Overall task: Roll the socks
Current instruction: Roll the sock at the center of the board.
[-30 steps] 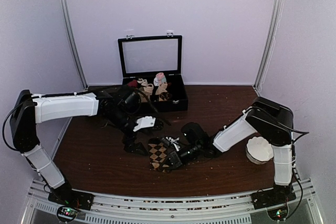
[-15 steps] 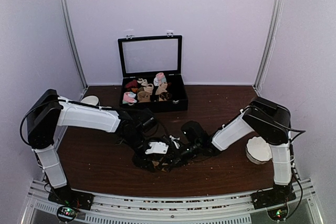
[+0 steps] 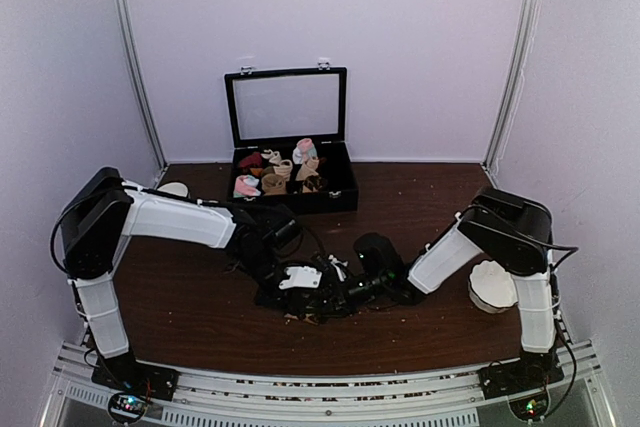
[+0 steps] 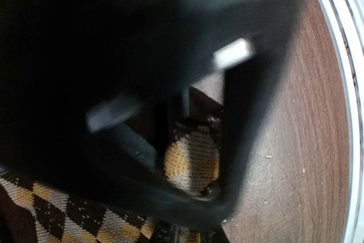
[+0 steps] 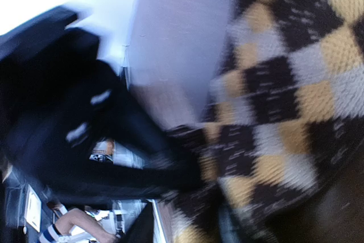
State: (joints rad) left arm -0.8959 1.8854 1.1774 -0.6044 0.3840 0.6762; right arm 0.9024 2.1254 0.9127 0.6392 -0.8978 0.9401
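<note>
- Left gripper (image 3: 305, 292): low on the table (image 3: 190, 317), front centre, tip to tip with the other one. Its wrist view is smeared. Sock fabric shows in the gap between its fingers, but gripping or not, can't tell.
- Socks (image 4: 192, 157): under and between both grippers at front centre, well apart from the case (image 3: 290, 187) at the back. Nearly hidden from above.
- Right gripper (image 3: 348, 290): just beside the left, down on the same bundle. Argyle fills its wrist view up close and the fingers aren't readable, so wide or narrow, can't tell. Bowl (image 3: 493, 285) is further right, well apart.
- Step, my guess: mid-roll, turning the bundle over on itself.
- To do it well: one side pins the roll to the table while the other tucks loose fabric over. Stay low, keep turns tight and both layers together. Don't lift, or the soft knit unwinds. Mind finger clash, the tips are very near.
- Pointing: bunched, no toe or cuff visible, so direction can't be told.
- Long axis: reads as a lump, not a strip. In the left wrist view a patterned band trails toward the lower left, but how that lies on the table is unclear.
</note>
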